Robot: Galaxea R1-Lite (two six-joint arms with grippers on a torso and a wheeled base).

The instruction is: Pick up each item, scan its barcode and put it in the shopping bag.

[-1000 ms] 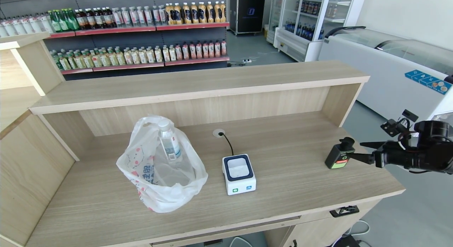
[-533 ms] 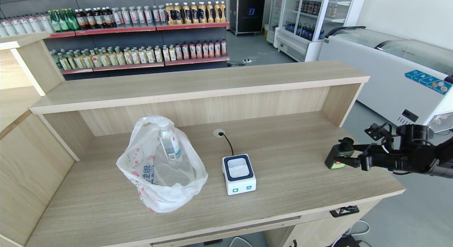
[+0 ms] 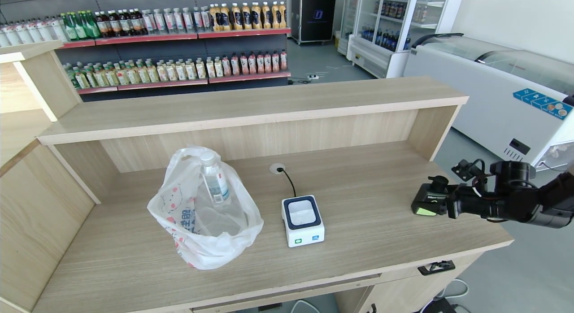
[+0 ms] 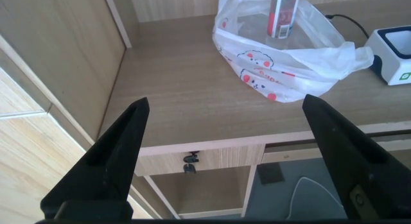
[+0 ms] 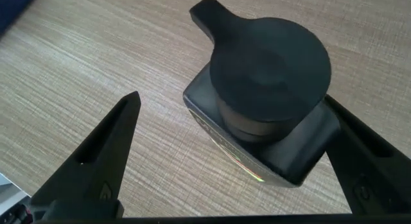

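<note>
A small black jar (image 3: 425,203) with a round black cap and a green-and-orange label stands near the right end of the wooden counter (image 3: 367,223). My right gripper (image 3: 437,201) is at its level, open, with one finger on each side. In the right wrist view the jar (image 5: 266,115) sits between the fingers of the right gripper (image 5: 231,102). A white plastic shopping bag (image 3: 202,234) holds an upright water bottle (image 3: 214,180) at centre left. The white barcode scanner (image 3: 302,219) lies beside it. My left gripper (image 4: 226,103) is open and holds nothing, off the counter's left front edge, facing the shopping bag (image 4: 289,57).
A raised wooden ledge (image 3: 251,109) runs along the back of the counter, with side panels at both ends. The scanner's cable (image 3: 289,180) leads to a hole in the counter. A drawer lock (image 4: 189,163) sits under the front edge.
My right arm has dropped and moved in toward the black jar, so its fingers now stand on both sides of it. Bag, bottle and scanner have not moved.
</note>
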